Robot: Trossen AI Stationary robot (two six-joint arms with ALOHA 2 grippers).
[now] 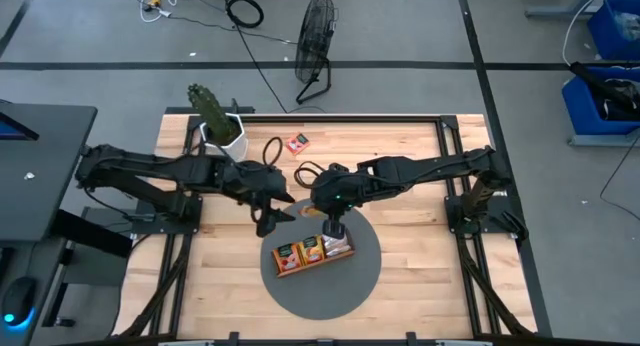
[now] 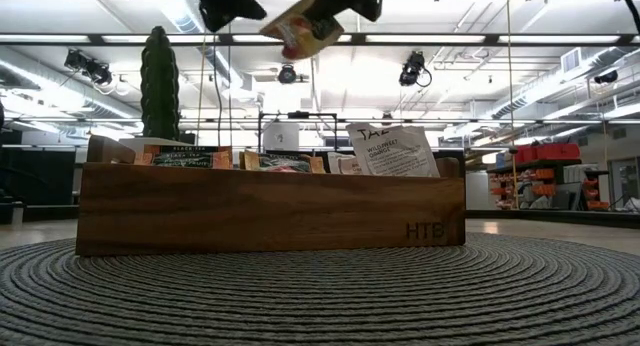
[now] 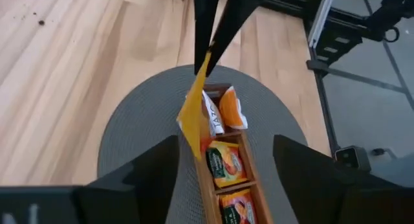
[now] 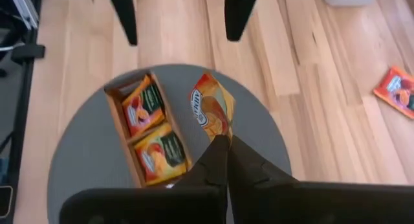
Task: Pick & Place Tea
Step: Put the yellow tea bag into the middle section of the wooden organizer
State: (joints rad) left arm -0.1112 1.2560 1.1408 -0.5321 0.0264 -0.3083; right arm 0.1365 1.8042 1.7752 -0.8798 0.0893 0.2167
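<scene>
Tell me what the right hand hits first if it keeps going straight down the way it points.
Probably the grey mat. The right hand, shut on an orange tea sachet, points down and leftward over the bare mat behind the tray; exact depth is unclear.

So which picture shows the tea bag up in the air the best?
The right wrist view: the orange tea bag faces the camera, pinched by the right gripper. The left wrist view shows it edge-on, the low view shows it at the top, and in the high view the arms mostly hide it.
</scene>
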